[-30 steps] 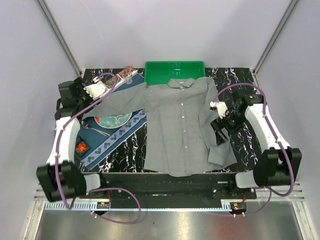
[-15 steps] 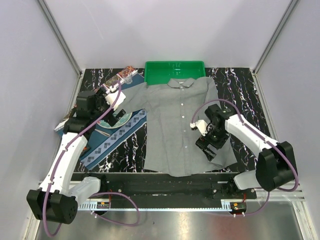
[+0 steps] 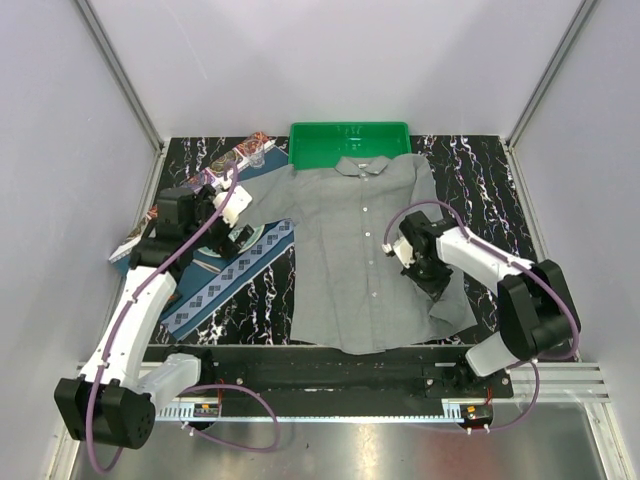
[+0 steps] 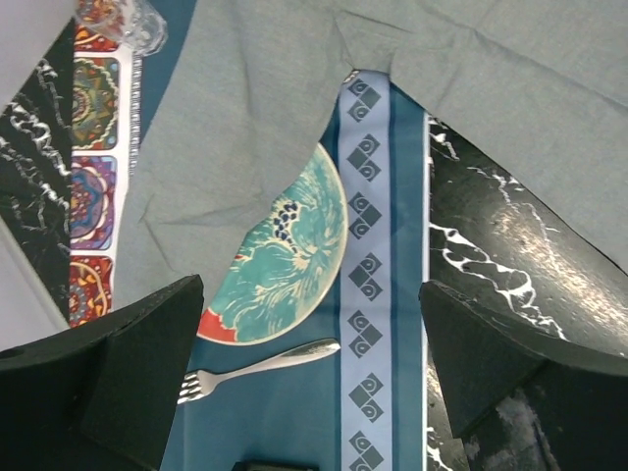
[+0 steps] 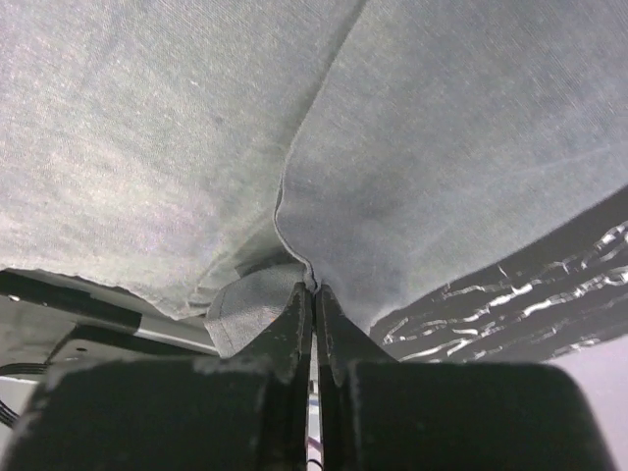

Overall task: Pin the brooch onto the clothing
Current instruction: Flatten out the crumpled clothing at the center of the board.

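The clothing (image 3: 355, 250) is a grey button-up shirt lying flat in the middle of the table, collar toward the back. My right gripper (image 3: 436, 288) rests at the shirt's right sleeve. In the right wrist view its jaws are shut (image 5: 315, 287), pinching a fold edge of the grey cloth (image 5: 442, 147). My left gripper (image 3: 235, 225) hangs open above the placemat, with the shirt's left sleeve (image 4: 245, 118) ahead of it. Nothing sits between its fingers (image 4: 312, 290). The brooch is hidden from every view.
A dark blue patterned placemat (image 3: 215, 290) lies at the left under my left arm. It carries a teal-and-red plate (image 4: 285, 265) and a fork (image 4: 260, 363). A green tray (image 3: 348, 138) stands behind the collar. Colourful patterned tiles (image 4: 93, 186) lie at the far left.
The right gripper has gone from open to shut on the sleeve's cloth and moved down toward the table. The left gripper has edged a little right over the plate, still open.
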